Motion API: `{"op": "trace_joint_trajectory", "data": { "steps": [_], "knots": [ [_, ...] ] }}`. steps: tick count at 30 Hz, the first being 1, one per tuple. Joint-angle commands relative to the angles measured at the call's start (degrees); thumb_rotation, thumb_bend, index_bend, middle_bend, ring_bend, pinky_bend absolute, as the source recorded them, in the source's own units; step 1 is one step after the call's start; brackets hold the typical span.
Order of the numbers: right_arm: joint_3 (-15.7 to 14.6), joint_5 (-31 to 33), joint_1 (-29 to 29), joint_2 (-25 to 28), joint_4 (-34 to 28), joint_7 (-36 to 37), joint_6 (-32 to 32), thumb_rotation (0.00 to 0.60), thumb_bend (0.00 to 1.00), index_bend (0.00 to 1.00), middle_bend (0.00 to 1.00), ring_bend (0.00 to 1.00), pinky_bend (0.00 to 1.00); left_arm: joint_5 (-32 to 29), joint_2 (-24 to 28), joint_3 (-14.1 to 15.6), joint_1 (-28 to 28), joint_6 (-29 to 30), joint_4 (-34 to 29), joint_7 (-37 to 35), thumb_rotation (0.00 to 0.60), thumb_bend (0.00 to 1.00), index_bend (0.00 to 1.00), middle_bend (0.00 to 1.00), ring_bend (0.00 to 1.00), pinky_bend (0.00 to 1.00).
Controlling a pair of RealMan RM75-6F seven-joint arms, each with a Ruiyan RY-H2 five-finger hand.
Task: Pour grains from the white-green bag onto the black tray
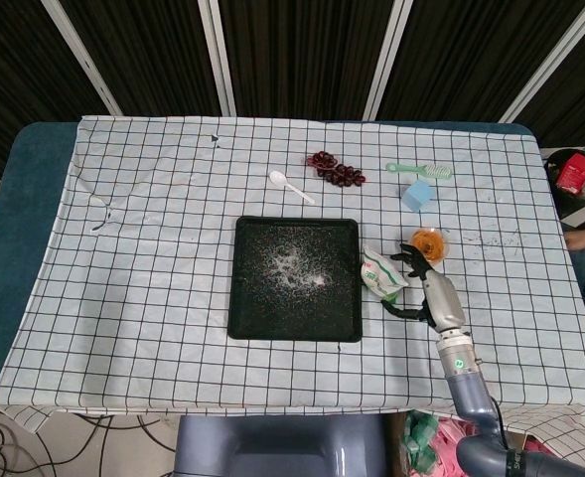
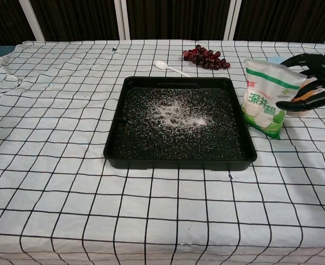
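Observation:
The white-green bag (image 2: pixel 268 95) stands upright on the cloth just right of the black tray (image 2: pixel 117 141); in the head view the bag (image 1: pixel 381 272) sits beside the tray (image 1: pixel 245 320). White grains (image 2: pixel 176 113) lie scattered inside the tray. My right hand (image 2: pixel 314 81) hangs just right of the bag with fingers spread, apart from it and holding nothing; in the head view the right hand (image 1: pixel 431 291) shows the same. My left hand's fingertips are visible at the left edge of the head view.
A white spoon (image 1: pixel 290 186) and dark grapes (image 1: pixel 335 169) lie behind the tray. An orange cup (image 1: pixel 429 243) stands right behind my right hand. A blue cube (image 1: pixel 418 195) and a green brush (image 1: pixel 418 171) lie further back right.

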Motion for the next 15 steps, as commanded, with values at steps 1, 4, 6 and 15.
{"op": "trace_joint_trajectory", "data": {
  "steps": [1,4,6,15],
  "knots": [
    [0.5,-1.4,0.0,1.5,-1.1,-2.1,1.8,0.6,0.13,0.24,0.1,0.2,0.3,0.0,0.0,0.0,0.0,0.0,0.0,-0.1,0.6,0.62,0.22,0.05,0.0,0.0],
    [0.7,-2.0,-0.3,4.0,-3.4,-4.3,2.7,0.6,0.13,0.24,0.1,0.2,0.3,0.0,0.1,0.0,0.0,-0.1,0.0,-0.2,0.6,0.62,0.22,0.05,0.0,0.0],
    [0.6,-2.3,-1.0,7.8,-6.8,-7.2,3.3,0.6,0.13,0.24,0.1,0.2,0.3,0.0,0.1,0.0,0.0,-0.1,0.1,-0.3,0.6,0.62,0.22,0.05,0.0,0.0],
    [-4.9,-4.8,-5.4,22.8,-16.5,-24.5,5.8,0.6,0.13,0.21,0.1,0.2,0.3,0.6,0.2,0.1,-0.1,0.0,0.1,-0.4,0.6,0.62,0.22,0.05,0.0,0.0]
  ]
}}
